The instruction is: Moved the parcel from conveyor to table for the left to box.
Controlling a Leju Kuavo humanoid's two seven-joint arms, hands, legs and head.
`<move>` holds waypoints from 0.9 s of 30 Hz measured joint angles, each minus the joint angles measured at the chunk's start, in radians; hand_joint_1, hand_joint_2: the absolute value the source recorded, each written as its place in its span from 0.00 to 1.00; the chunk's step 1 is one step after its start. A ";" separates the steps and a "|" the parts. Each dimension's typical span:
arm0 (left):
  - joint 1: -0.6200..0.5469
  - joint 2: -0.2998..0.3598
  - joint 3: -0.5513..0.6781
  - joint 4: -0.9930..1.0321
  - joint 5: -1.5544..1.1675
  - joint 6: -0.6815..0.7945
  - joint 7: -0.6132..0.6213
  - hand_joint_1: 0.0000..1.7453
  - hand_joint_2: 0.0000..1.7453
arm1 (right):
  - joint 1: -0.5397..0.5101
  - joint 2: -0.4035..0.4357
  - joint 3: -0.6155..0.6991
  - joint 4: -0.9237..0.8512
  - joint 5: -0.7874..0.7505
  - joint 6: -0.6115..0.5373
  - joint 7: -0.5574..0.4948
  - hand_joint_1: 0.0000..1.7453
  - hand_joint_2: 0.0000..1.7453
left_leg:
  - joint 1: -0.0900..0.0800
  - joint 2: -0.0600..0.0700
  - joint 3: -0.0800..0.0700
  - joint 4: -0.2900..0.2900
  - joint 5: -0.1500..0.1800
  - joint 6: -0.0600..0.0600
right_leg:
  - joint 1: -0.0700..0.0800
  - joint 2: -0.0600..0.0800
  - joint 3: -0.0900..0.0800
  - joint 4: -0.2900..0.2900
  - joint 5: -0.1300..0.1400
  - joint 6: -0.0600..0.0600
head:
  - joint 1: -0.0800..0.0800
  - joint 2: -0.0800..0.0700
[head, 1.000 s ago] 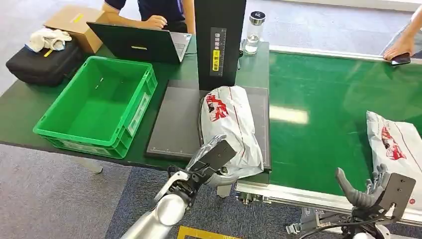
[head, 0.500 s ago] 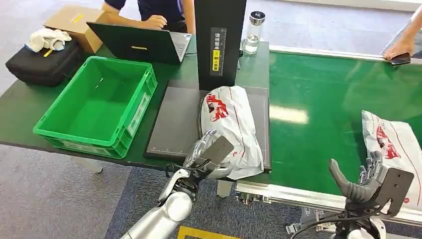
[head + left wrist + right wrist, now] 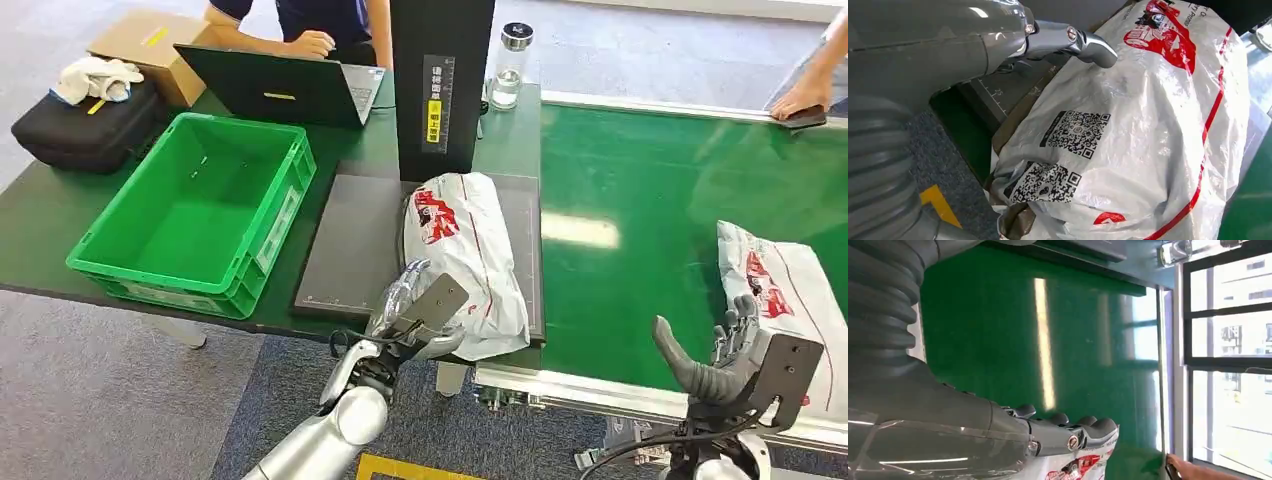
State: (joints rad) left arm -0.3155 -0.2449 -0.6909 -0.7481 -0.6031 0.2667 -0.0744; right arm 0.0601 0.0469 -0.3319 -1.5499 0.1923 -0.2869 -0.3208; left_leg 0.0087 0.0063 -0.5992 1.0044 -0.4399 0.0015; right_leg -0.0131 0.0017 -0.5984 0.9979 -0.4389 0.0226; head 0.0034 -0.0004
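At the pad's near edge, the left hand [image 3: 415,312], fingers spread and holding nothing, should wrap the white parcel [image 3: 462,258] squarely before lifting.

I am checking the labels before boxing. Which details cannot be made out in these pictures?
- Parcel on the dark mat, head view: near end hidden by the left hand.
- Parcel on the conveyor, head view: cut by the frame edge, partly behind the right hand.
- Column sticker: too small.

Count: two white parcels, one [image 3: 462,262] on the dark mat [image 3: 350,250] at the tabletop's right edge, one [image 3: 785,300] on the conveyor's [image 3: 640,200] right edge. One each: green crate [image 3: 195,215], laptop [image 3: 285,88], bottle [image 3: 511,63], black bag [image 3: 85,130], cardboard box [image 3: 150,45].
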 measured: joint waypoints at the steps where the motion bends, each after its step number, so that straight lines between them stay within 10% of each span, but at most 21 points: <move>1: 0.000 0.000 0.000 0.000 -0.001 0.000 0.000 0.00 1.00 | 0.000 0.000 0.000 -0.001 -0.001 0.000 0.000 0.00 1.00 | 0.000 0.000 0.000 0.000 0.000 0.000 | 0.000 0.000 0.000 0.000 0.000 0.000 | 0.000 0.000; 25: -0.013 -0.006 -0.047 0.055 -0.055 -0.001 0.016 0.00 1.00 | 0.000 -0.016 0.038 -0.008 -0.006 -0.002 -0.003 0.00 1.00 | 0.000 0.000 0.000 0.000 0.000 0.000 | 0.000 0.000 0.000 0.000 0.000 0.000 | 0.000 0.000; 27: -0.014 -0.007 -0.051 0.060 -0.055 -0.001 0.015 1.00 1.00 | 0.000 -0.016 0.040 -0.008 -0.006 -0.003 -0.003 0.00 1.00 | 0.000 0.000 0.000 0.000 0.000 0.000 | 0.000 0.000 0.000 0.000 0.000 0.000 | 0.000 0.000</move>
State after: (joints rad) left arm -0.3298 -0.2518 -0.7416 -0.6882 -0.6580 0.2655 -0.0591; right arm 0.0598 0.0309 -0.2922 -1.5583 0.1858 -0.2895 -0.3235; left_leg 0.0087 0.0063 -0.5991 1.0044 -0.4400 0.0015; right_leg -0.0131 0.0017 -0.5985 0.9979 -0.4390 0.0226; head 0.0031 -0.0004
